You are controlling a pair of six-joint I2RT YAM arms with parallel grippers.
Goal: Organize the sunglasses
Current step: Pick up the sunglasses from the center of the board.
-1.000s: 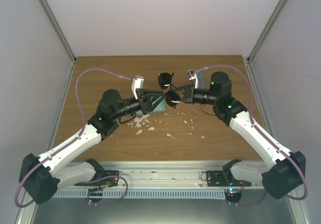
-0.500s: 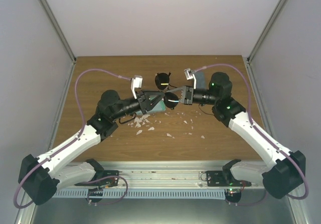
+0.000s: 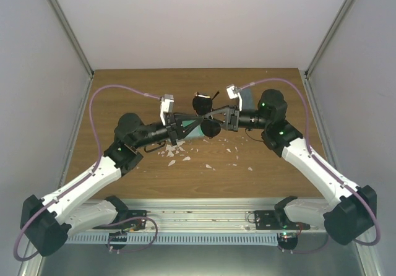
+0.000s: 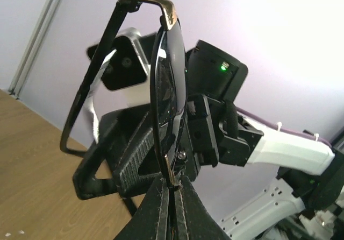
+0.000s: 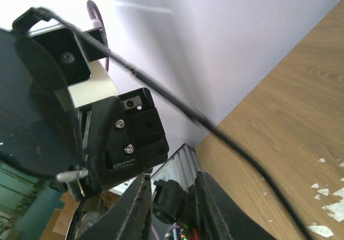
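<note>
The dark-lensed sunglasses [image 3: 209, 128] hang above the table between my two grippers, their temples unfolded. My left gripper [image 3: 187, 126] is shut on the bridge between the two lenses; in the left wrist view the jaws [image 4: 173, 182] pinch the bridge and the sunglasses [image 4: 169, 84] stand upright above them. My right gripper [image 3: 223, 118] sits just right of the glasses with its jaws parted. In the right wrist view nothing lies between the gripper's [image 5: 172, 178] fingers, a dark lens [image 5: 32, 111] fills the left side and a temple runs diagonally across.
A teal-lined case [image 3: 193, 133] lies under the left gripper, and a grey-blue piece [image 3: 246, 96] lies behind the right wrist. White flakes [image 3: 179, 153] are scattered on the wooden table [image 3: 124, 96] in front of both arms. Side walls stand close on both sides.
The left gripper has closed onto the sunglasses' frame. The right gripper, shut on them before, has let go and opened slightly. The left arm has drawn a little to the left.
</note>
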